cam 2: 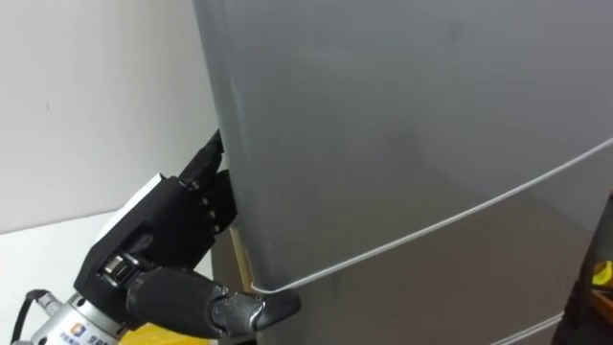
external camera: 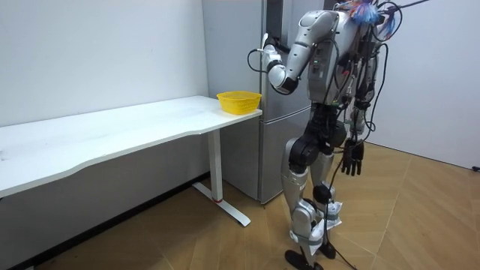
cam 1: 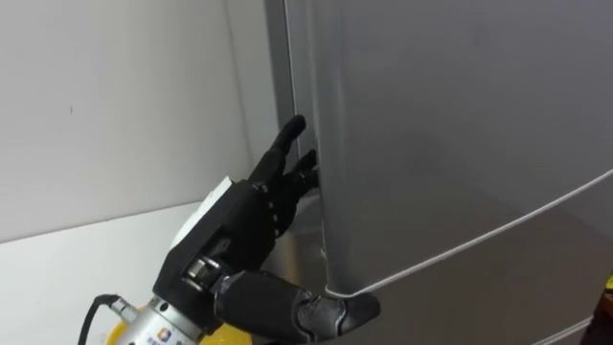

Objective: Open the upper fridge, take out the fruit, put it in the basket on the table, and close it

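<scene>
1. Progress: barely started, I'd say. The robot stood right up against the fridge (external camera: 274, 169), and nothing had come out of it.
2. The upper door (cam 1: 460, 125) looked shut, or cracked a hair at most. I honestly couldn't tell which from the eye views.
3. The left hand (cam 1: 239, 230) was up at the upper door's left edge. Its fingers (cam 1: 287, 144) were stretched out pretty straight with the tips reaching behind that edge. The thumb (cam 1: 340, 310) stuck out sideways just below the seam (cam 1: 479, 240) where the upper door met the lower one.
4. The right hand (external camera: 352, 159) hung loose at the robot's side, fingers relaxed and holding nothing.
5. Left to do, as I read it: pull the door open, reach in, grab the item, bring it out. So basically everything.
6. Whatever's meant to be retrieved had to be inside behind that door, so I can't say what it looks like.
7. The door itself was plain smooth grey metal with no handle showing, so that left edge looked like the only place to get a hold.
8. A yellow basket (external camera: 239, 101) sat at the end corner of the white table (external camera: 112, 131), just beside the fridge. That's probably the drop-off spot, but that's my guess.
</scene>
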Available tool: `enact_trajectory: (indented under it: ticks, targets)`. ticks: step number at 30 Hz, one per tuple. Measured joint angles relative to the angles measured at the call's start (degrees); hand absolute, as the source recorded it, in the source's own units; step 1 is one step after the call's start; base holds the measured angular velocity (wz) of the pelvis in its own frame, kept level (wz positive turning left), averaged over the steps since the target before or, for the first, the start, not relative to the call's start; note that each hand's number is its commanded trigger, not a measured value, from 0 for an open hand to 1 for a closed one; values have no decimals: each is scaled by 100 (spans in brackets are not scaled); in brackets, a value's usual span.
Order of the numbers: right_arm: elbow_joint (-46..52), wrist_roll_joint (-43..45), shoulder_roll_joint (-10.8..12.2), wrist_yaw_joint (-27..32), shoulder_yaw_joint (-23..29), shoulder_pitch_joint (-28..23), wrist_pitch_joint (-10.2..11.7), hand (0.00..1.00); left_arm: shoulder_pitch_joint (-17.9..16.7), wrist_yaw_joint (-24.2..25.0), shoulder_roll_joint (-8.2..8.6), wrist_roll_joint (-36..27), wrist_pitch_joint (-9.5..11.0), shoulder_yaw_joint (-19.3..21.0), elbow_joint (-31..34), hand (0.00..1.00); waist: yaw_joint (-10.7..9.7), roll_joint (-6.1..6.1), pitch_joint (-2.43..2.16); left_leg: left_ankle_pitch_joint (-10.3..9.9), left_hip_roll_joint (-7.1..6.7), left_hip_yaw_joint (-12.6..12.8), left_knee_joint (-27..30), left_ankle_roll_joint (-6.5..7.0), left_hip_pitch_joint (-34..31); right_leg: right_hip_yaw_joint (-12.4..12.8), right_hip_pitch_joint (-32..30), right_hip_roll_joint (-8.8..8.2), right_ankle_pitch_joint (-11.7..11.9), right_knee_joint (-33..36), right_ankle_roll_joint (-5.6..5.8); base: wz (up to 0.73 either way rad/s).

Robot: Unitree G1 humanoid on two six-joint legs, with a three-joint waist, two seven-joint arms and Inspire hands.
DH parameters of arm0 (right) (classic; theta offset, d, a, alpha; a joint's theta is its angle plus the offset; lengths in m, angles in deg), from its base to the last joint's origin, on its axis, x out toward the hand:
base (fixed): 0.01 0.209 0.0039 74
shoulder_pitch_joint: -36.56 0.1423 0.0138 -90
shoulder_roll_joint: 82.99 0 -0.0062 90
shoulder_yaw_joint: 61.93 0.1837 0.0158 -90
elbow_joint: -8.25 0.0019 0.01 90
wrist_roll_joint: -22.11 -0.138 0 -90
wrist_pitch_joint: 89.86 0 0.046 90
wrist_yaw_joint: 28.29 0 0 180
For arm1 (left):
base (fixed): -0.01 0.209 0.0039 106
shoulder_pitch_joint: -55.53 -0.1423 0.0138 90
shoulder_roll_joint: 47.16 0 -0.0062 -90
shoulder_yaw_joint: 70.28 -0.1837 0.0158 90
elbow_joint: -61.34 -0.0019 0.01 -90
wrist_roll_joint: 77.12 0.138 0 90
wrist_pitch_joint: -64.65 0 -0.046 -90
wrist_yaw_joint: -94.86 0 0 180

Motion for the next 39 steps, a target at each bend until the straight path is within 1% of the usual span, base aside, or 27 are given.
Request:
enact_trajectory:
  ticks: [1, 2, 3, 4, 5, 6, 8, 10, 12, 13, 17, 18, 20, 22, 24, 26, 29, 31, 33, 34, 35, 36, 37, 38, 39]
  targets:
    - [1, -9, -8, 2, 0, -3, -10, 0, 1, -1, 17, 0, 0, 0, 0, 0, -45, 14, -5, -10, 0, 1, 2, 25, -21, 1, -12, -1, 5, 0, 9, 11]
    - [2, -17, -25, 3, 1, -5, -25, 0, 1, -1, 49, 0, 0, -2, 0, 0, -86, 34, 5, -16, -4, 9, 0, 53, -28, 60, -24, -4, 18, 14, 28, 0]
    - [-2, -29, -35, 3, -1, -1, -32, 0, 1, 0, 75, 0, 0, -11, 0, 0, -86, 50, 1, -31, -5, 43, 1, 79, -31, 154, -44, 0, 30, 33, 44, -5]
    - [-1, -36, -36, 5, -2, 4, -32, 0, 1, 0, 83, 0, 0, -18, 0, 0, -87, 57, 1, -37, -5, 56, 2, 90, -33, 183, -55, 0, 39, 68, 50, -11]
    - [3, -37, -35, 8, -1, 8, -25, 0, 1, 0, 97, 1, 0, -41, -1, 0, -101, 63, 7, -43, -7, 67, 3, 105, -34, 273, -89, 0, 54, 123, 74, -4]
    - [-8, -38, -35, 8, -1, 16, -25, 0, 8, 1, 105, 1, 0, -81, -1, 0, -121, 63, 7, -53, -12, 68, 4, 124, -34, 317, -90, -2, 69, 124, 99, 0]
    - [-13, -42, -36, 13, 0, 19, -22, 0, 12, 4, 140, 0, 0, -135, -1, 0, -169, 62, 7, -65, -14, 75, 4, 146, -36, 331, -88, -2, 94, 127, 111, 2]
    - [-12, -50, -36, 18, 1, 35, -15, 0, 12, 4, 162, -3, 1, -188, -1, 0, -198, 56, 10, -77, -15, 105, 5, 166, -33, 411, -98, -1, 101, 154, 116, 0]
    - [-11, -50, -37, 25, 3, 47, -9, 0, 22, 5, 172, -5, 1, -235, -1, 0, -246, 42, 19, -92, -15, 173, 6, 192, -26, 576, -118, 5, 105, 196, 122, -2]
    - [-10, -50, -37, 30, 3, 55, -9, 0, 31, 5, 172, -6, 1, -244, -1, 0, -246, 43, 18, -95, -16, 190, 7, 196, -27, 616, -127, 5, 110, 196, 131, -8]
    - [17, -52, -37, 130, 5, 36, 15, 0, 104, 6, 171, -158, 1, -338, -2, 0, -272, 32, 26, -118, -27, 219, 7, 239, -60, 622, -180, -2, 134, 196, 164, -4]
    - [24, -54, -41, 141, 5, 14, 14, 0, 150, 11, 171, -170, 1, -386, -2, 0, -272, 44, 18, -126, -29, 219, 9, 252, -63, 626, -183, -1, 139, 194, 169, 0]
    - [22, -64, -45, 142, 15, 2, 1, 0, 185, 33, 168, -171, 1, -456, -2, 0, -285, 45, 20, -133, -30, 225, 9, 264, -61, 646, -185, -3, 149, 190, 182, 0]
    - [17, -92, -45, 141, 28, -32, -2, 0, 188, 65, 168, -212, 1, -500, -2, 0, -313, 46, 19, -135, -31, 269, 7, 266, -42, 748, -182, 1, 156, 192, 189, -2]
    - [20, -207, -44, 132, 50, -19, 7, 0, 188, 79, 167, -349, 1, -525, -2, 0, -392, 56, 21, -142, -30, 394, -7, 277, -30, 839, -187, 6, 160, 190, 196, -5]
    - [20, -287, -44, 117, 64, -20, 4, 0, 191, 87, 167, -454, 1, -577, -2, 0, -406, 63, 22, -157, -30, 460, -9, 299, -22, 923, -196, 10, 164, 185, 202, -13]
    - [16, -396, -48, 53, 68, -33, -25, 0, 243, 158, 164, -610, 1, -719, -2, 0, -486, 69, 23, -172, -31, 519, -9, 324, -19, 930, -208, 10, 187, 182, 232, -11]
    - [14, -435, -48, -10, 67, -32, -37, 0, 410, 197, 155, -629, 0, -854, -10, 0, -538, 77, 23, -175, -31, 549, -9, 328, -18, 935, -228, 8, 202, 186, 238, -16]
    - [0, -523, -49, -62, 68, -58, -35, 0, 852, 304, 156, -685, -1, -1070, -131, 0, -581, 92, 30, -175, -31, 646, -12, 329, -13, 977, -256, 3, 212, 181, 237, -25]
    - [1, -548, -50, -62, 67, -66, -35, 0, 956, 348, 158, -685, -1, -1136, -155, 0, -594, 91, 35, -175, -31, 673, -12, 329, -11, 1021, -262, 3, 212, 179, 237, -29]
    - [4, -598, -60, -61, 62, -91, -36, 0, 1161, 465, 169, -690, 0, -1272, -201, 0, -632, 126, 31, -175, -30, 694, -10, 329, -10, 1089, -270, 13, 212, 170, 237, -21]
    - [13, -639, -89, -61, 61, -85, -36, 0, 1340, 583, 196, -697, 0, -1385, -233, 0, -679, 133, 48, -175, -30, 697, -17, 328, -19, 1098, -269, 19, 212, 167, 238, -15]
    - [13, -661, -114, -61, 61, -91, -38, 0, 1427, 647, 207, -697, 0, -1429, -233, 0, -707, 168, 50, -176, -29, 699, -23, 327, -16, 1101, -272, 23, 212, 168, 238, -9]
    - [12, -691, -171, -57, 55, -112, -37, 0, 1582, 729, 236, -793, 0, -1517, -254, 0, -737, 238, 64, -177, -28, 713, -52, 326, 5, 1101, -273, 32, 211, 169, 239, -16]
    - [9, -724, -203, -54, 46, -123, -37, 0, 1712, 817, 267, -920, 0, -1587, -301, 0, -742, 271, 81, -179, -25, 757, -98, 319, 63, 1108, -268, 42, 203, 178, 252, -20]
